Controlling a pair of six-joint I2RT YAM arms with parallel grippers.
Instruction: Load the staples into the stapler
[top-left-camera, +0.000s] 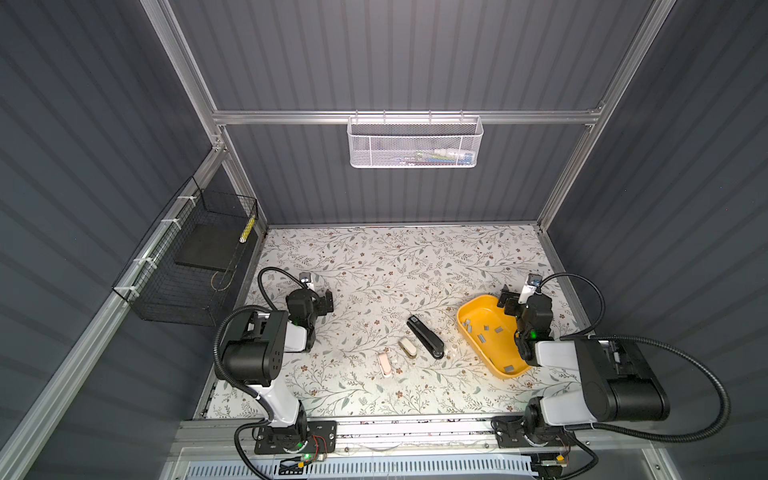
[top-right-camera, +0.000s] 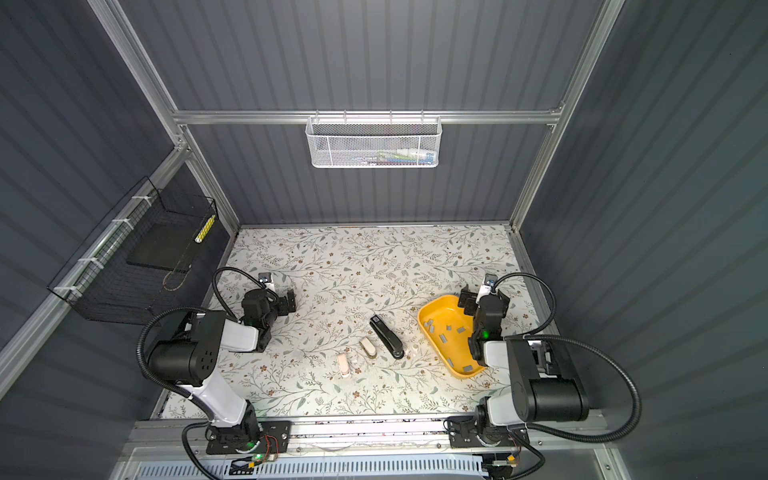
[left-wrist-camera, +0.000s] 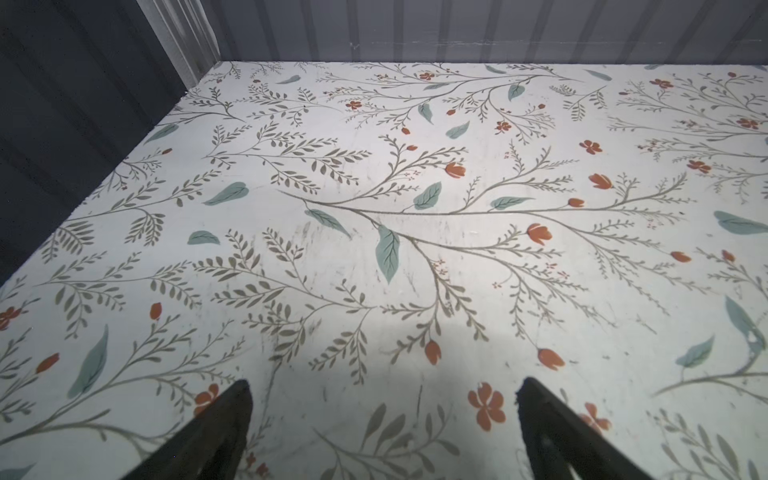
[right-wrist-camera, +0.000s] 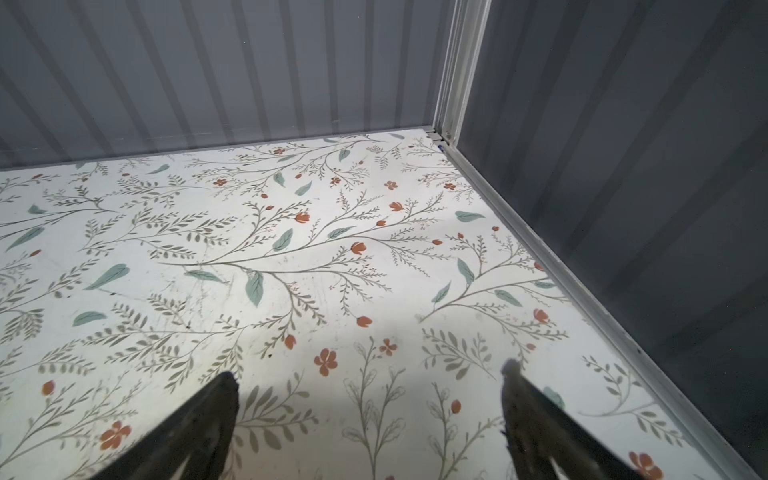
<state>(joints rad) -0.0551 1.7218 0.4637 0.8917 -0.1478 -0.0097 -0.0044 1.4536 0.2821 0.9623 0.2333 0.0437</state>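
A long black stapler (top-left-camera: 424, 336) (top-right-camera: 386, 336) lies slantwise at mid-table in both top views. Beside it lie a small beige stapler (top-left-camera: 407, 347) (top-right-camera: 368, 347) and a small pink stapler (top-left-camera: 385, 364) (top-right-camera: 344, 365). Several grey staples (top-left-camera: 483, 337) (top-right-camera: 444, 338) are scattered in a yellow tray (top-left-camera: 482, 307) (top-right-camera: 440, 309) to the right. My right gripper (top-left-camera: 509, 303) (top-right-camera: 467, 302) (right-wrist-camera: 370, 382) hangs open at the tray's far end. My left gripper (top-left-camera: 324, 303) (top-right-camera: 289, 303) (left-wrist-camera: 384, 390) is open over bare floral tabletop at the left, far from the staplers. Neither wrist view shows any task object.
A white mesh basket (top-left-camera: 414, 141) hangs on the back wall and a black wire basket (top-left-camera: 195, 266) on the left wall. Grey walls enclose the table on three sides, with a metal rail (right-wrist-camera: 582, 286) along the right edge.
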